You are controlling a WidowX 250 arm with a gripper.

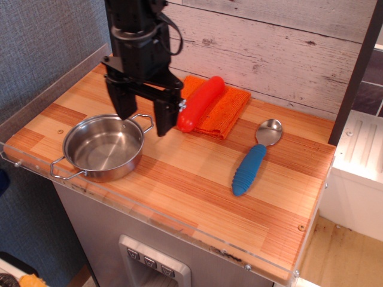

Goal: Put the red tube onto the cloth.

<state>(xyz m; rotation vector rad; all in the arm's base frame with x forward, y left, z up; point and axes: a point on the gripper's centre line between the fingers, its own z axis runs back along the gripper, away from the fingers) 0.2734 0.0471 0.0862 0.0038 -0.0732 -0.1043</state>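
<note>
Observation.image view, high from the front: the red tube [200, 103] lies on the cloth [224, 110], slanted, its far end up toward the wall and its near-left end poking just past the cloth's near-left edge, w/ most of its length resting on the orange weave. I read that as placed: it sits flat, nothing grips it, so the task looks done or v. nearly so. My gripper [140, 115] hangs to the left of the tube, fingers spread wide and empty, one finger [163, 117] just beside the tube's near end but apart from it as far as I can tell, the other finger [119, 101] over the far rim area of the steel pot [105, 147]. Wide spread makes sense for a let-go: no contact w/ the glossy cylinder means no dragging it off. It's round & smooth, so I judge it could roll if bumped; the textured weave prob. helps keep it put. So tube = right of and slightly farther than my gripper, near but not between the fingers. The blue-handled spoon [251, 165] lies well apart on the right of the wooden counter [197, 179], bowl toward the wall, not involved. Pot is empty, near-left, below my arm.
</note>
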